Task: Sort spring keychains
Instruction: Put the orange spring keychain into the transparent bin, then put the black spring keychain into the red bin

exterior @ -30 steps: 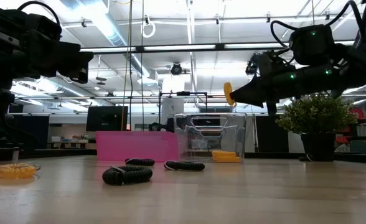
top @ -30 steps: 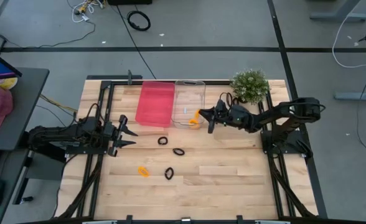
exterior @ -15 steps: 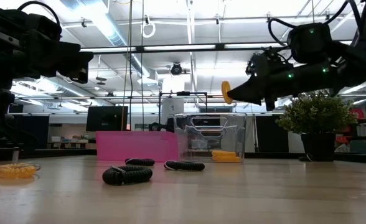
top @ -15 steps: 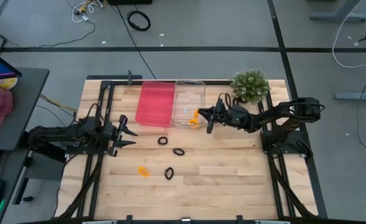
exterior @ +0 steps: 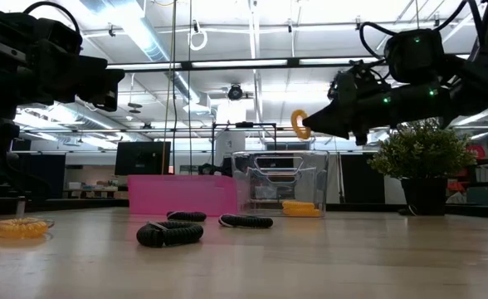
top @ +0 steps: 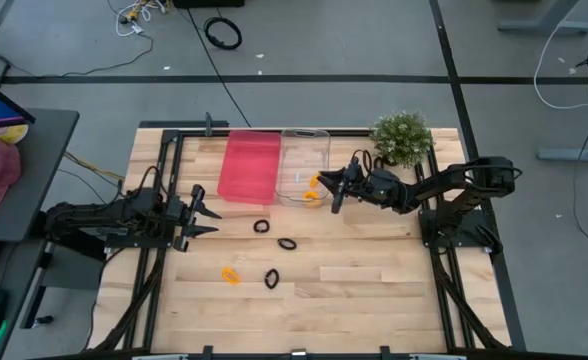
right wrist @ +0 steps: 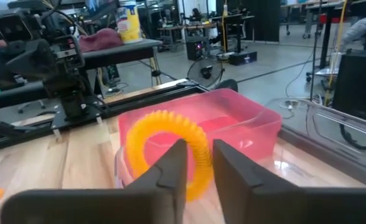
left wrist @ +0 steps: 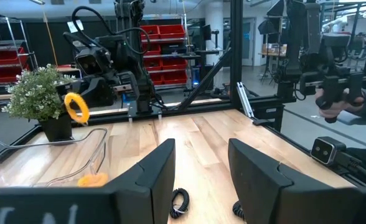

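Note:
My right gripper (top: 326, 190) hovers over the right wall of the clear bin (top: 304, 160), shut on an orange spring keychain (right wrist: 167, 149), which also shows in the low view (exterior: 299, 124). Another orange keychain (exterior: 302, 208) lies on the clear bin's floor. A pink bin (top: 249, 165) stands to its left. Three black keychains (top: 262, 227) (top: 287, 243) (top: 271, 278) and an orange one (top: 231, 274) lie flat on the table. My left gripper (top: 206, 212) waits open at the table's left side, with nothing between its fingers. My right gripper pinches the orange keychain's coil on one side of the ring (right wrist: 198, 158) between its two fingertips. The fingers reach in level from the table's right side. The ring stands upright beyond the fingertips, lifted clear, above the clear bin.
A potted plant (top: 401, 138) stands at the far right corner behind my right arm. Black frame rails (top: 164, 160) run along the table's sides. Bare wood lies near the front edge (top: 374, 300).
My right gripper has rolled a little at the wrist while staying in place. The orange keychain has turned with it: in the low view it showed edge-on before and now shows its open ring.

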Robot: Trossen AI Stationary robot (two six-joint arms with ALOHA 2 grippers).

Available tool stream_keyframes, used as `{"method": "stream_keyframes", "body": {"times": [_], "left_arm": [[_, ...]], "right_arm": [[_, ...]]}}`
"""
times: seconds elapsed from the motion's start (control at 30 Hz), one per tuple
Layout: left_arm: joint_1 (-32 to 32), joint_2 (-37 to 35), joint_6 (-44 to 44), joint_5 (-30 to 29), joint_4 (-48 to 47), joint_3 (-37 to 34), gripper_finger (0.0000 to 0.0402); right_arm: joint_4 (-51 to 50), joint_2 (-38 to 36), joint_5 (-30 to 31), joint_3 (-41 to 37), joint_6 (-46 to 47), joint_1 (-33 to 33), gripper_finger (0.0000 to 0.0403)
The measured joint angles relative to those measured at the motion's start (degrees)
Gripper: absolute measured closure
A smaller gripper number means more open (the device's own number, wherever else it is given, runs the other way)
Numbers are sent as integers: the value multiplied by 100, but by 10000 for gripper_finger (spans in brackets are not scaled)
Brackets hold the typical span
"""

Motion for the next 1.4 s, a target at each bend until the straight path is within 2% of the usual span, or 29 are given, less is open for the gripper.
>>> {"method": "stream_keyframes", "body": {"times": [0.37, 0.57, 0.73, 0.83, 1.0, 1.1, 1.23, 1.4], "left_arm": [[0, 1, 3, 0, 1, 2, 248], [-2, 1, 3, -1, 1, 1, 248], [-2, 1, 3, 0, 1, 1, 248], [-1, 1, 2, 0, 0, 1, 248], [0, 1, 3, -2, 0, 2, 248], [0, 1, 1, -1, 0, 2, 248], [-1, 1, 4, -1, 2, 1, 248], [-1, 0, 4, -2, 0, 0, 248]], "right_arm": [[-157, -12, 8, -2, 30, 0, 212], [-1055, -17, -89, 232, 175, -85, 179], [-2213, -15, 79, 681, 153, -183, 170], [-2644, -15, -247, 873, 43, -162, 170], [-2720, -15, 95, 1027, -35, -170, 170], [-2849, -52, -70, 1032, -32, -164, 170], [-3440, -381, -33, 1032, 12, -172, 169], [-4433, -1139, -10, 1036, 282, -199, 169]]}}
